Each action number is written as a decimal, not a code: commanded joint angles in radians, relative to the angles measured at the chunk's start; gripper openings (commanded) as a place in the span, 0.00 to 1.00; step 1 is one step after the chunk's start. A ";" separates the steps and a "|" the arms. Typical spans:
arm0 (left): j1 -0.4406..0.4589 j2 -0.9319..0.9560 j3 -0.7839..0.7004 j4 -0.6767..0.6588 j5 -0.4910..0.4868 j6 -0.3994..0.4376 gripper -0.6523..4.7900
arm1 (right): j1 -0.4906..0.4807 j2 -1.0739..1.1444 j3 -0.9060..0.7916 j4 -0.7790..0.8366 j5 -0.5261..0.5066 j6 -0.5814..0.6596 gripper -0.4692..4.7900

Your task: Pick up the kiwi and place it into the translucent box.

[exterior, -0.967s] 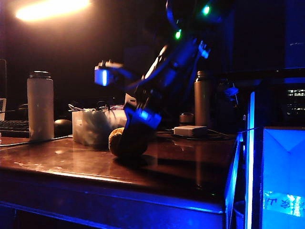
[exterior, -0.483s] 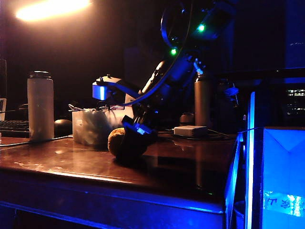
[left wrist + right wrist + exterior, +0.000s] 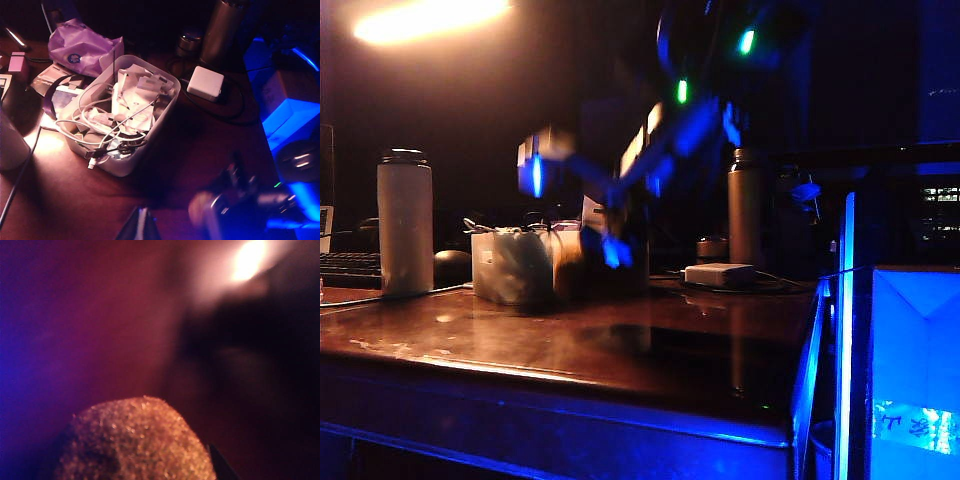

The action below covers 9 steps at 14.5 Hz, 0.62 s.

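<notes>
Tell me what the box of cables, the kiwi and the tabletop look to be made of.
Translucent box: frosted whitish plastic, apparently; cables and papers show dimly through its wall in the exterior view.
Kiwi: natural fruit skin, golden-brown, matte and fuzzy, at the bottom of the right wrist view close by the right gripper.
Table: probably varnished dark wood or a laminate; it mirrors the objects standing on it.

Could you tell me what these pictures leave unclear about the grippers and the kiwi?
- Right gripper, exterior view: motion blur smears it, so the jaws' state is unreadable.
- Kiwi, right wrist view: sits at the near edge and is cut off; the grip on it is out of view.
- Left gripper, left wrist view: only a dark tip at the edge near the box.
</notes>
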 commanded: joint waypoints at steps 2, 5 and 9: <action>0.000 -0.002 0.005 0.013 0.005 0.002 0.11 | -0.019 -0.045 0.073 0.239 0.037 0.010 0.58; 0.000 -0.002 0.005 0.013 0.005 0.000 0.11 | -0.044 0.060 0.287 0.272 0.013 0.062 0.58; 0.000 -0.002 0.005 0.013 0.004 0.000 0.11 | -0.065 0.265 0.563 0.270 -0.022 0.141 0.59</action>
